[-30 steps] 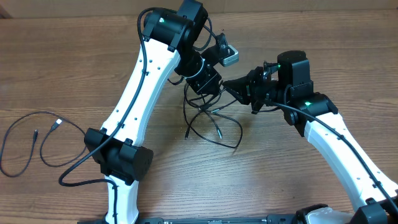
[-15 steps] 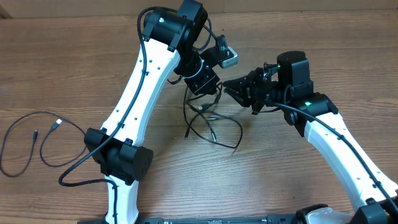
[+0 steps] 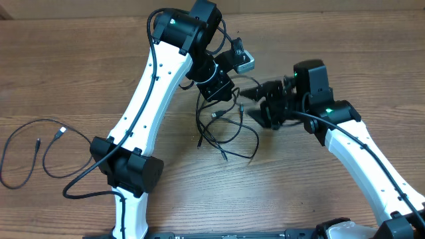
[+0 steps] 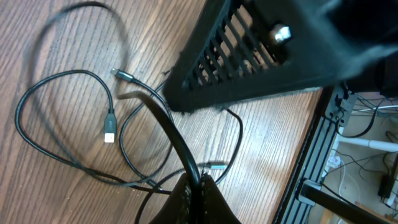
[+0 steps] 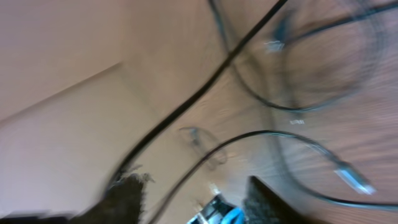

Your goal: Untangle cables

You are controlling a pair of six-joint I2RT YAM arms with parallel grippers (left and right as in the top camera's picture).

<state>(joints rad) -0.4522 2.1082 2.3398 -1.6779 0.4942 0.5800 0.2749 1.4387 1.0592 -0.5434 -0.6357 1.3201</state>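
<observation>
Left gripper (image 4: 199, 188), fingers pressed together, pinches one strand of the cables (image 3: 222, 129), tangled mid-frame on the worktop (image 3: 345, 33). Right gripper (image 3: 250, 105) hangs beside them, fingers spread, empty. Best bet: take one loose loop, draw it away gently, no yanking.

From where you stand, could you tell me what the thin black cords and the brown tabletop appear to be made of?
The thin black cords look rubber- or plastic-sheathed, matte, since they bend in loose loops. The brown tabletop looks like wood or wood-look laminate, low sheen, with visible grain streaks.
</observation>
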